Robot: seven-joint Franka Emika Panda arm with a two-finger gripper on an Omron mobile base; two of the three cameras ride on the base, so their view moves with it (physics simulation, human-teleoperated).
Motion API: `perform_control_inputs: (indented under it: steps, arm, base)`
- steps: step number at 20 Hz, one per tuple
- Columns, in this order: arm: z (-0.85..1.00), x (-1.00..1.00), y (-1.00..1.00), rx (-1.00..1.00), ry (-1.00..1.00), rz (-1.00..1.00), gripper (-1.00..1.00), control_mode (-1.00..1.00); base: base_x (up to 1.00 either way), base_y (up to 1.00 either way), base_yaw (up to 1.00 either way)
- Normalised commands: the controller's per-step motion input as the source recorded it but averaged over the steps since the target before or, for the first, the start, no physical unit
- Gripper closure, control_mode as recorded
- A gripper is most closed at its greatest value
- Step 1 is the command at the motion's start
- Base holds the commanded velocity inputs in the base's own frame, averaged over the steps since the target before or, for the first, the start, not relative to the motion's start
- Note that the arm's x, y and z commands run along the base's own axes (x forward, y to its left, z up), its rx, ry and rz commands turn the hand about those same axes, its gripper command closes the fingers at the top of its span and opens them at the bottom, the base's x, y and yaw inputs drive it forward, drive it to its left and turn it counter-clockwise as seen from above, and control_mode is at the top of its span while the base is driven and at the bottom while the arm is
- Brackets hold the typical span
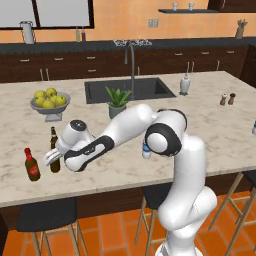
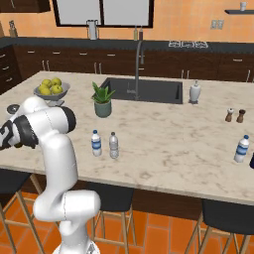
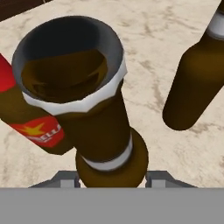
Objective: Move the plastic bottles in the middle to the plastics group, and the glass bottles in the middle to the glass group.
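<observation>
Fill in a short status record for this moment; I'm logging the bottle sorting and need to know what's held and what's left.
gripper: closed on the brown glass bottle
where: left end of the island counter
neighbours: red-labelled bottle close on one side, second brown bottle on the other
set down: cannot tell
left in the middle: blue-labelled plastic bottle and plain plastic bottle, upright, side by side
plastics group: clear bottle with a bluish label at the counter's right end

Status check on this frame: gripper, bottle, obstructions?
Gripper closed on brown glass bottle at counter's left end. Red-labelled bottle close beside, second brown bottle nearby. Two plastic bottles remain mid-counter.
</observation>
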Motion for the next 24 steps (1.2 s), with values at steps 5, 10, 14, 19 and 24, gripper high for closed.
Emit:
perform_control_inputs:
  steps: [5, 10, 14, 19, 24]
  arm:
    - [0.00, 0.00, 0.00, 0.00, 0.00, 0.00, -1.00, -1.00]
    - [0.00, 0.00, 0.00, 0.00, 0.00, 0.00, -1.00, -1.00]
    - [0.00, -0.02, 0.00, 0.00, 0.00, 0.00, -1.00, -1.00]
    - [0.43, -0.26, -0.24, 0.00, 0.00, -0.01, -1.00, -1.00]
    - [1.00, -0.21, -0.51, 0.03, 0.00, -0.04, -1.00, -1.00]
  base:
    - [0.00, 0.00, 0.00]
    - [0.00, 0.00, 0.00]
    - [0.00, 0.00, 0.00]
    - [0.00, 0.00, 0.00]
    - [0.00, 0.00, 0.00]
